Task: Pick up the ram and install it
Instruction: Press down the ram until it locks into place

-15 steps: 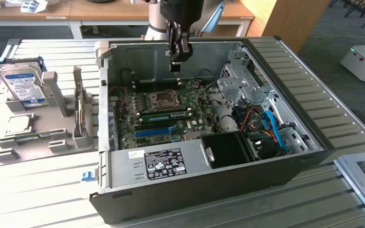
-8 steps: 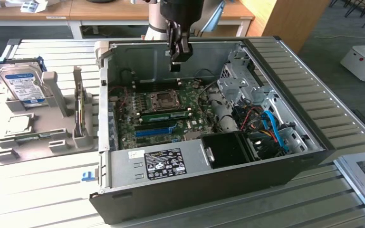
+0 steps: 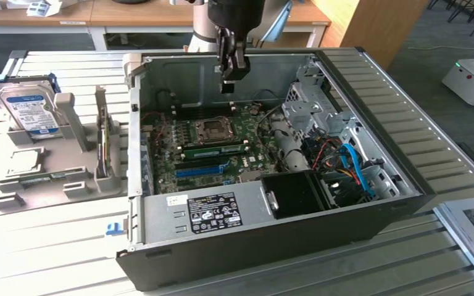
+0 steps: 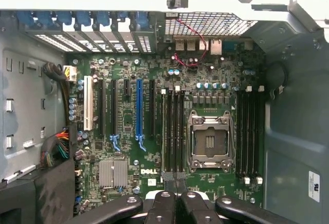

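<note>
The ram (image 3: 212, 148), a slim green stick with dark chips, stands seated in a slot beside the CPU socket (image 3: 214, 128) on the motherboard inside the open computer case (image 3: 261, 259). In the wrist view it appears edge-on as a pale strip (image 4: 164, 131) in the slot farthest from the socket (image 4: 208, 142). My gripper (image 3: 227, 86) hangs above the board near the case's rear wall, well clear of the ram. Its dark fingers (image 4: 163, 206) are shut together with nothing between them.
A grey holder (image 3: 52, 179) at the exterior view's left carries a silver-and-blue hard drive (image 3: 27, 108) and a wide card (image 3: 101, 145) on edge. Inside the case are a drive cage (image 3: 311, 108), blue and red cables (image 3: 352, 163), and a labelled power supply (image 3: 208, 213).
</note>
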Tool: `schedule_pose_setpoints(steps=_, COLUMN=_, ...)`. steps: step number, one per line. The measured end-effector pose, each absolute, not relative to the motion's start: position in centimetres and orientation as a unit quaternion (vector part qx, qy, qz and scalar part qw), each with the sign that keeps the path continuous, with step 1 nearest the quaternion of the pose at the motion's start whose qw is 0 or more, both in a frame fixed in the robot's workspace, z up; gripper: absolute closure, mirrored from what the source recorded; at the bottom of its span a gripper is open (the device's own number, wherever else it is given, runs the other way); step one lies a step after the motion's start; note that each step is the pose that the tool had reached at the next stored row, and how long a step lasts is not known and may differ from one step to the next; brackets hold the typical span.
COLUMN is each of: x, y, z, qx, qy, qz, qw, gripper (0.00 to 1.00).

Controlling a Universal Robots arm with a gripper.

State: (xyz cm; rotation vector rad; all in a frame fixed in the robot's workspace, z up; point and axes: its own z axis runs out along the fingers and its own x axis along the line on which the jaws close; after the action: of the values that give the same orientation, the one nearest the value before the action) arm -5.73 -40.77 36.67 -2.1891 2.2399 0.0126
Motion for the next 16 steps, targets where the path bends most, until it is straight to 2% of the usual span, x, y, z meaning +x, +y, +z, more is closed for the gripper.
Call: schedule_pose_setpoints(steps=16, x=-5.73, y=-40.76, z=36.51, qx=-0.604, qy=0.797, qz=0.003, qw=0.005, gripper=0.90)
